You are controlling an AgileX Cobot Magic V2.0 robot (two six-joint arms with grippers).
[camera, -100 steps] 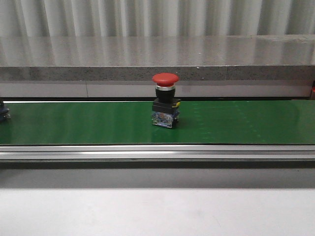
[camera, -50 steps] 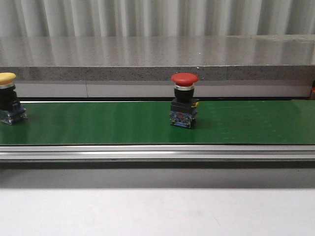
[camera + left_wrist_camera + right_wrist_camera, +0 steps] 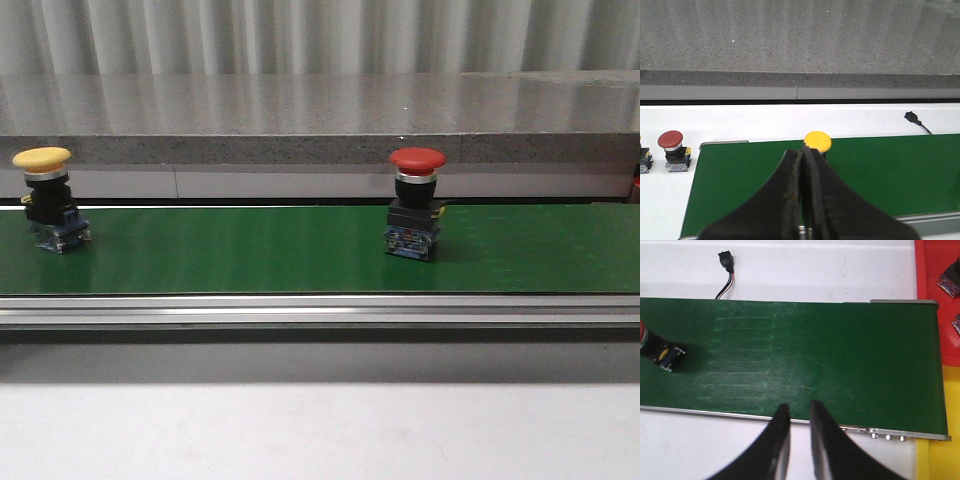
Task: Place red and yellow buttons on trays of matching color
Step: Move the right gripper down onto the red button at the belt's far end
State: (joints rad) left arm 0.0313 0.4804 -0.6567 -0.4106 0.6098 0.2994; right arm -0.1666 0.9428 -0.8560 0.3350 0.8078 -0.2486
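Two buttons ride the green conveyor belt in the front view, beyond a bare pale strip of table and the belt's metal side rail. One, the yellow button, stands upright near the belt's left end, toward its far edge; the red button stands upright right of the belt's middle, about midway between the near and far edges, and the two are well apart. Behind the belt runs a grey speckled ledge under a ribbed wall. From the left wrist view, the left gripper hangs over the belt's near edge with its dark fingers pressed together, nothing between them; the yellow cap shows just past the fingertips, on the belt's far side. Off the belt's end, on the white surface, stands a second red button (a further part shows at the picture's edge, too cut off to name). A small black connector lies on the white surface past the belt. From the right wrist view, the right gripper hovers at the belt's near rail with a narrow gap between its fingers, holding nothing. A red tray sits past the belt's end, a yellow tray beside it.
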